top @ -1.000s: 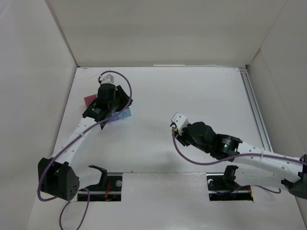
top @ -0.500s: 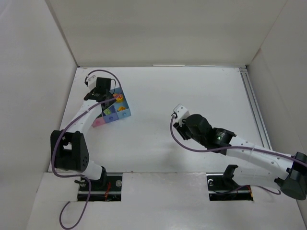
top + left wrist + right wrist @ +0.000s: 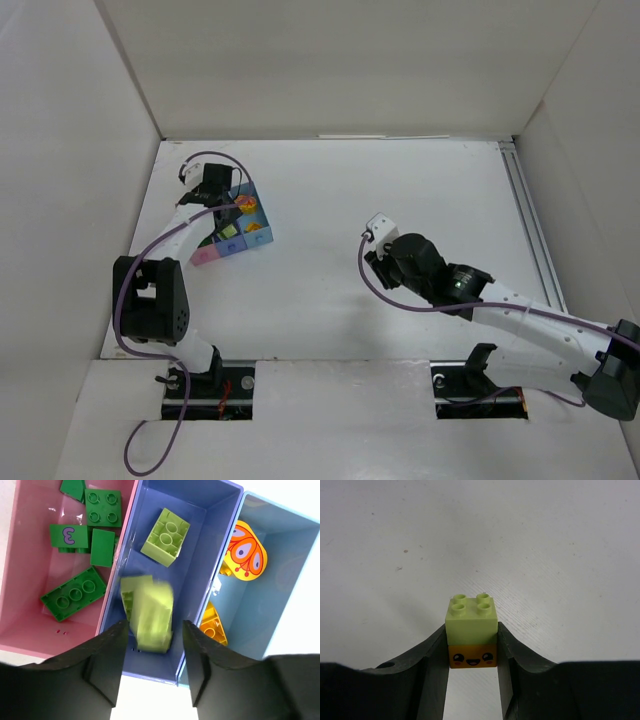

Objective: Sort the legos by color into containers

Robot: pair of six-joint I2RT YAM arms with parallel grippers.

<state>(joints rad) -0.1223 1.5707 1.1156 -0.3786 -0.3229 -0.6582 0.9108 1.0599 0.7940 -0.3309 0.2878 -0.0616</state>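
The containers (image 3: pixel 237 233) sit at the far left of the table. In the left wrist view the pink box (image 3: pixel 22 605) holds several dark green legos (image 3: pixel 72 593). The middle blue box (image 3: pixel 200 565) holds a light green brick (image 3: pixel 166 537) and a second, blurred light green brick (image 3: pixel 149 612). The light blue box (image 3: pixel 280 580) holds orange pieces (image 3: pixel 212 625). My left gripper (image 3: pixel 153 630) is open and empty just above the middle box, and also shows in the top view (image 3: pixel 207 188). My right gripper (image 3: pixel 471 645) is shut on a light green brick stacked on an orange smiley brick (image 3: pixel 472 625), above bare table at the middle (image 3: pixel 377 240).
White walls (image 3: pixel 80 200) enclose the table on the left, back and right. A metal rail (image 3: pixel 530 230) runs along the right side. The left arm's purple cable (image 3: pixel 225 160) loops beside the boxes.
The left arm moved left and down over the boxes and uncovered more of them. A light green brick has left its jaws and blurs inside the middle box. The right gripper shifted slightly.
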